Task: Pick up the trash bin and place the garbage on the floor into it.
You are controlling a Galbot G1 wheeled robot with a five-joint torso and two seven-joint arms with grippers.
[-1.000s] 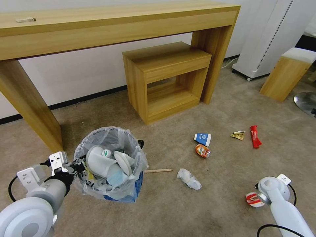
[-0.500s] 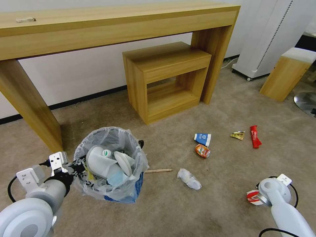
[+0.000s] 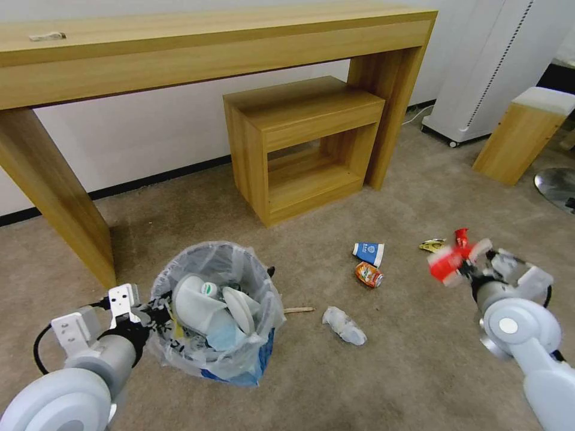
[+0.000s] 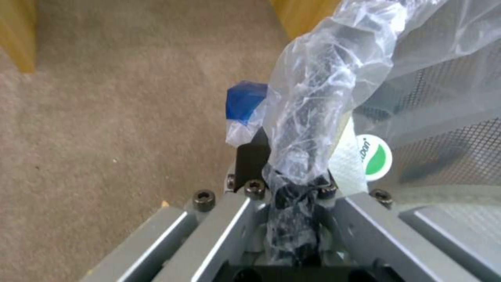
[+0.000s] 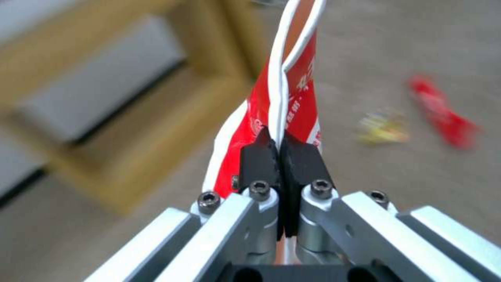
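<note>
Where the crinkled clear liner folds over the rim, the left gripper is largely wrapped in plastic, its fingers clamped on the near-left rim of the trash bin, which is held at near left. Only a blue patch of the bin's lower part shows through the bag. Inside lie two white slippers, partly covering one another. Right of the bin, on the beige floor, rest a stick, a tissue wad, an orange can and a blue-white cup. Farther right, the right gripper is raised above the floor, pinching a flattened red-white cup that partly masks the yellow wrapper and red wrapper behind. A wooden console and a low shelf unit stand along the far wall.
</note>
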